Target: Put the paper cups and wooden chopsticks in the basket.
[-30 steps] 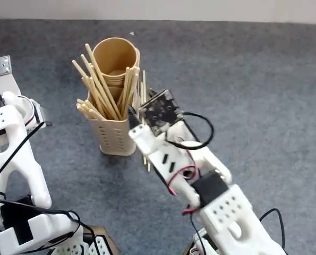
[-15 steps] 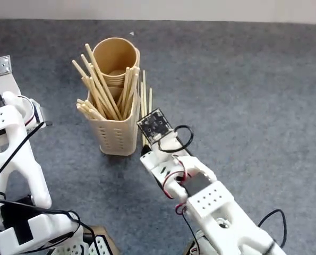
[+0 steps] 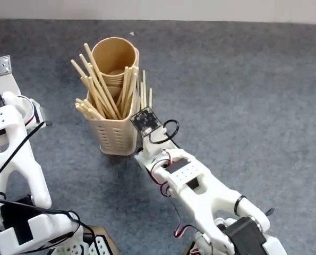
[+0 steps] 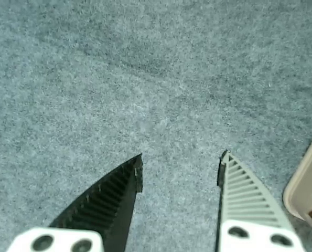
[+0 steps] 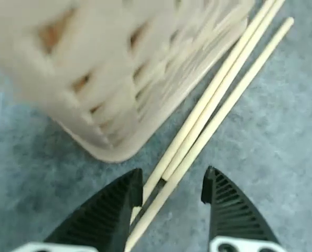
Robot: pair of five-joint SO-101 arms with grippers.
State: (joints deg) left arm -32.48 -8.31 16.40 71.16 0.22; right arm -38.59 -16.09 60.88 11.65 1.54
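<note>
A cream perforated basket (image 3: 115, 133) stands on the grey carpet with stacked paper cups (image 3: 114, 57) and several wooden chopsticks (image 3: 96, 87) upright in it. More loose chopsticks (image 3: 145, 95) lie on the carpet against the basket's right side. My right gripper (image 5: 171, 184) is down over them, open, its fingers either side of the chopsticks (image 5: 208, 118), beside the basket's base (image 5: 119, 105). My left gripper (image 4: 179, 170) is open over bare carpet, with a corner of the basket (image 4: 308, 189) at the edge.
The left arm's white body (image 3: 14, 159) stands at the left edge of the table. Grey carpet (image 3: 253, 79) stretches free to the right and behind the basket.
The right arm has dropped and pulled nearer, bringing its gripper down to the loose chopsticks beside the basket. The left arm has stayed still.
</note>
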